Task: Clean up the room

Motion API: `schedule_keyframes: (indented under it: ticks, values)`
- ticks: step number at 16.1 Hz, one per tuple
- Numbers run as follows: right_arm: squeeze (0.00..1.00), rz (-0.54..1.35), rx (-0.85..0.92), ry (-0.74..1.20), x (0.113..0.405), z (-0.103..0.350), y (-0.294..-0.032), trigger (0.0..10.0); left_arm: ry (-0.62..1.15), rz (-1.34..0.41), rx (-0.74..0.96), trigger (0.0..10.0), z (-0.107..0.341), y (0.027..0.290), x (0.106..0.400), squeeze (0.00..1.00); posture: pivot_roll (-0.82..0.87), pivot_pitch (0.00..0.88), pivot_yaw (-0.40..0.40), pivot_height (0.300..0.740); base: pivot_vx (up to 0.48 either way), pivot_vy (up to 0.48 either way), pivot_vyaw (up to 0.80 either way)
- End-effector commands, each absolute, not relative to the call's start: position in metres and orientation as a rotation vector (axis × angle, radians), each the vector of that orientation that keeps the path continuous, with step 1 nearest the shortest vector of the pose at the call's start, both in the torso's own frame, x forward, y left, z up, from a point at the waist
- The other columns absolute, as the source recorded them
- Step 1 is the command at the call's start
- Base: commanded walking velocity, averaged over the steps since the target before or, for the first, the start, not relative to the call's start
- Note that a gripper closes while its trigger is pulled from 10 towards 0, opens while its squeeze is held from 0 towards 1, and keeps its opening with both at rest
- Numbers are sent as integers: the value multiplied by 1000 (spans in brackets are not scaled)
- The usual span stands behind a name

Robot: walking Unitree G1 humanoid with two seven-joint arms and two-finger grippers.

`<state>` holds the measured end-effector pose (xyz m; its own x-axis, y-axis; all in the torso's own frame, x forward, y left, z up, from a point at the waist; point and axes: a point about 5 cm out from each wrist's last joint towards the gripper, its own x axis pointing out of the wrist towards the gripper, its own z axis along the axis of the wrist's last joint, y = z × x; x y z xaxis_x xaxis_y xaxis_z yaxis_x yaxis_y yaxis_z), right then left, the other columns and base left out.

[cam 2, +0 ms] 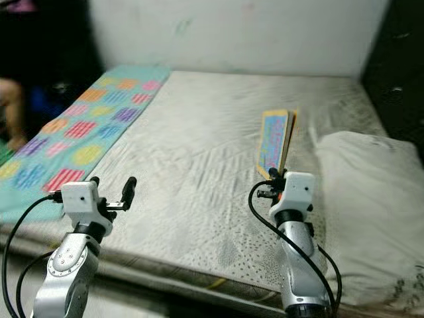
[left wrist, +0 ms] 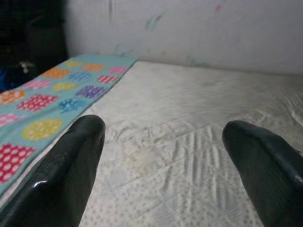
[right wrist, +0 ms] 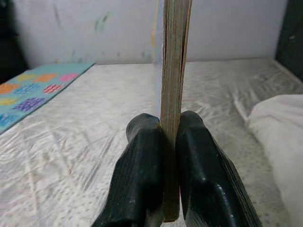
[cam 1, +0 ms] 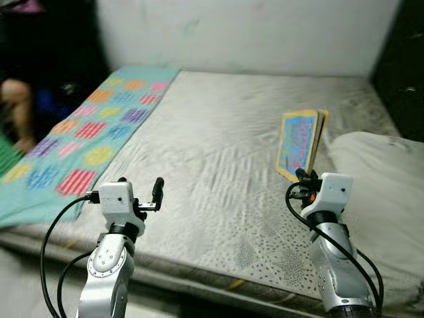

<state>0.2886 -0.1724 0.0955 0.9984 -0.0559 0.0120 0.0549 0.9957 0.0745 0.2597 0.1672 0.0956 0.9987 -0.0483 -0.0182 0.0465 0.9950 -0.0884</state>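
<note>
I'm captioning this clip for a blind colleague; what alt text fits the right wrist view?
Two black fingers of the right gripper clamp a thin board book edge-on and upright above a bare grey-white mattress. A teal blanket with coloured patches lies beyond, a white pillow to one side.

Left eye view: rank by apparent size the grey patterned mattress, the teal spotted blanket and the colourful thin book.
1. Grey patterned mattress
2. Teal spotted blanket
3. Colourful thin book, held upright in the right gripper

- Bare mattress (cam 1: 218, 152); patterned teal sheet (cam 1: 86, 132) along its left edge.
- Right gripper (cam 1: 303, 175) holds colourful book (cam 1: 298, 142) upright.
- Left gripper (cam 1: 140, 187) spread, above mattress edge.
- White pillow (cam 1: 381, 172) at right.
</note>
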Motion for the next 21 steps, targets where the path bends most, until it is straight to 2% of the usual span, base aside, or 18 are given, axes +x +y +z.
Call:
schedule_keyframes:
  ticks: [1,7,12,17,21]
  values:
    - [0,-48,68,-54,294,106,-170,10000,16,-41,-85,10000,97,170,261,0,-116,0,3,740,0,0,0]
    - [0,-70,64,-52,294,106,-172,10000,20,-63,-91,10000,97,167,261,0,-117,0,4,740,0,0,0]
    - [0,-76,64,-51,295,106,-174,10000,19,-60,-92,10000,97,166,261,0,-118,0,3,740,0,-446,0]
    - [0,-84,72,-41,295,105,-175,10000,22,-47,-117,10000,96,168,260,0,-118,0,3,740,0,0,0]
    - [0,-85,78,-36,295,105,-176,10000,23,-71,-132,10000,96,166,259,0,-119,0,3,740,0,0,-800]
